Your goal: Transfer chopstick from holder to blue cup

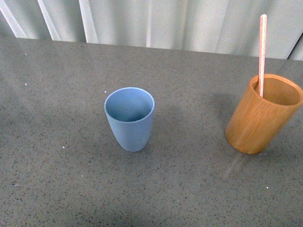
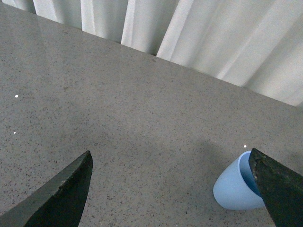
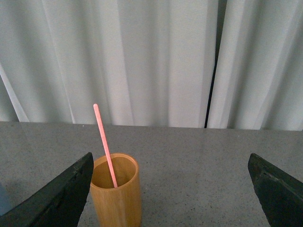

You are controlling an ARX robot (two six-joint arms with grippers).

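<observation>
The blue cup [image 1: 129, 118] stands upright and empty near the middle of the grey table. The orange-brown holder [image 1: 263, 113] stands to its right with the single pale pink chopstick [image 1: 262, 53] upright inside it. Neither arm shows in the front view. My left gripper [image 2: 170, 161] is open and empty above the table, with the blue cup [image 2: 235, 187] partly behind one finger. My right gripper [image 3: 170, 163] is open and empty. The holder [image 3: 116, 196] with the chopstick [image 3: 104, 144] stands just beyond one of its fingers [image 3: 61, 198].
The speckled grey table [image 1: 57, 94] runs back to white curtains [image 1: 156, 21] along its far edge. A dark gap between curtain panels [image 3: 213, 71] shows in the right wrist view.
</observation>
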